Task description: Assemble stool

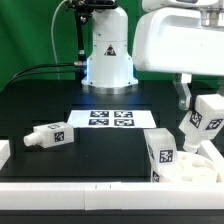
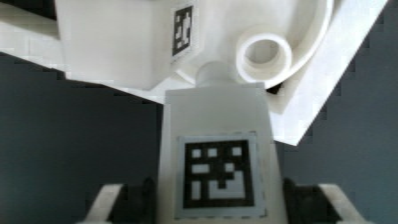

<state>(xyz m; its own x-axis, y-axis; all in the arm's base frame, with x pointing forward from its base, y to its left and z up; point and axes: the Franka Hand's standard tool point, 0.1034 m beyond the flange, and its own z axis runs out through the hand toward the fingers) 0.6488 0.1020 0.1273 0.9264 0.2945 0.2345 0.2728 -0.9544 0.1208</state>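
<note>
The end effector is gripping a white stool leg, fingers pressing both its sides, over the seat at the exterior view's right. A second leg is standing against the seat; a third leg is lying on the worktop. Only square black-and-white tags and a black warning triangle are showing, no readable writing.

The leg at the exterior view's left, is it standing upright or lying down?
Lying down: the leg rests lengthwise on the black table, its long side flat.
</note>
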